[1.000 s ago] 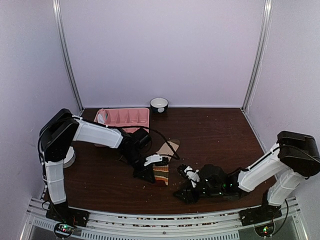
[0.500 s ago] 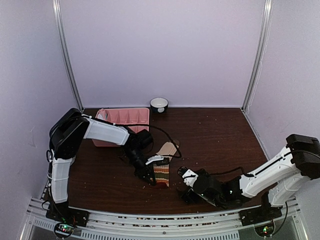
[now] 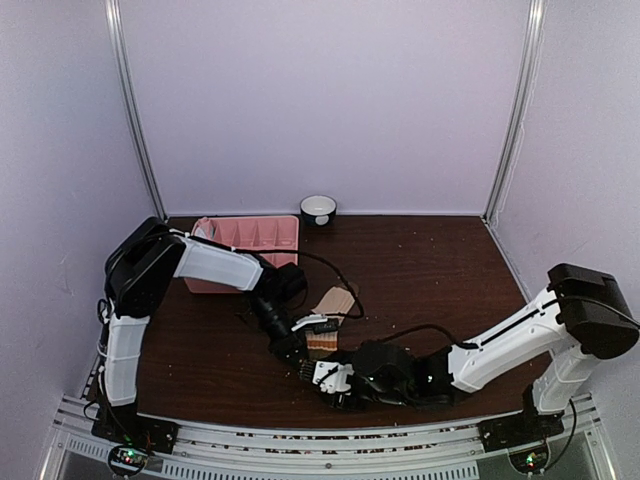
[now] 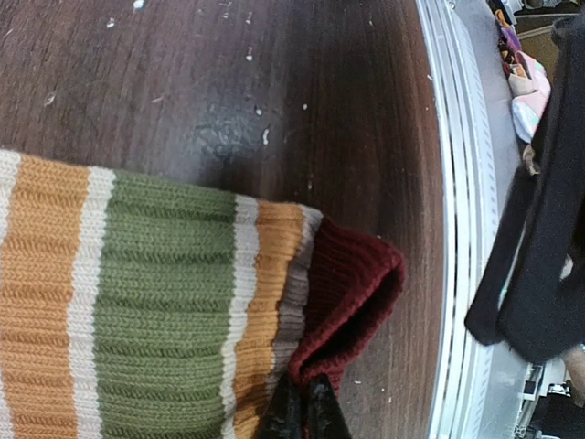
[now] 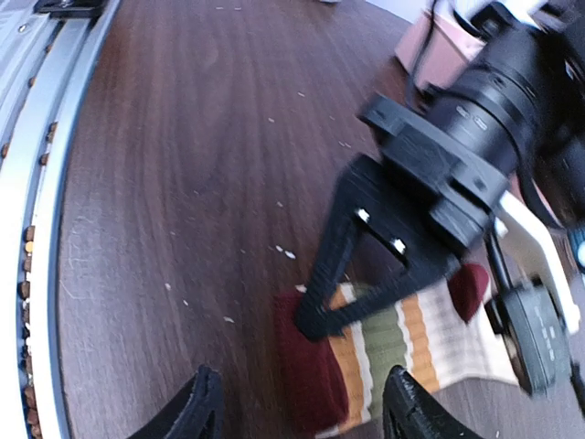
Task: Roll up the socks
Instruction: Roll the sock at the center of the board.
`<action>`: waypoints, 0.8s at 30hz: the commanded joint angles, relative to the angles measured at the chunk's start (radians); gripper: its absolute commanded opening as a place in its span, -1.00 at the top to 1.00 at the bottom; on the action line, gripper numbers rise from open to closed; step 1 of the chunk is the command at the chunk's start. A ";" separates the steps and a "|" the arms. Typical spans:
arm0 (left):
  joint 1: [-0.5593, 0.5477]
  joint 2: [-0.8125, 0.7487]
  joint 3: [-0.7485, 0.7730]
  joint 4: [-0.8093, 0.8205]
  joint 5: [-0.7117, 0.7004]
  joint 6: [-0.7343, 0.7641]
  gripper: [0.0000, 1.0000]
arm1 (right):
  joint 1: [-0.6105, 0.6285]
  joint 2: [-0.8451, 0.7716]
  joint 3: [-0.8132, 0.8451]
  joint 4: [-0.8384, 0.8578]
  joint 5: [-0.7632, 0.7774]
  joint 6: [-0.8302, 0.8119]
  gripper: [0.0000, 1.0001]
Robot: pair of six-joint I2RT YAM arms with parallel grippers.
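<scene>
Left wrist | left hand clamps sock cuff | right hand spread

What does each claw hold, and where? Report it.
Left claw pinches the striped sock by its maroon cuff; right claw is open, gripping nothing.

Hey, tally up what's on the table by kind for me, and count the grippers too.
Socks: 1, the striped sock
Trays: 1, the pink divided tray
Bowls: 1, the small bowl
Grippers: 2, the left gripper and the right gripper
Total: 5
A second sock is not clearly in view.
</scene>
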State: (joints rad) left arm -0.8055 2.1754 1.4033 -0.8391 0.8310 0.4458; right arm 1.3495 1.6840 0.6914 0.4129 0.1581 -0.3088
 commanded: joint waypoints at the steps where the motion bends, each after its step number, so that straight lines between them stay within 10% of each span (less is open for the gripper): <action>1: 0.003 0.070 -0.017 -0.047 -0.111 0.013 1.00 | -0.013 0.051 0.063 -0.059 -0.099 -0.114 -0.17; 24: 0.034 0.113 0.045 -0.146 -0.059 0.072 1.00 | -0.133 0.176 0.130 -0.247 -0.219 -0.115 0.40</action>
State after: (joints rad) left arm -0.7849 2.2303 1.4601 -0.9447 0.8783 0.4808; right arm 1.2327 1.8229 0.8280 0.2356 -0.0219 -0.4572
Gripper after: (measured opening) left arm 0.018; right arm 0.317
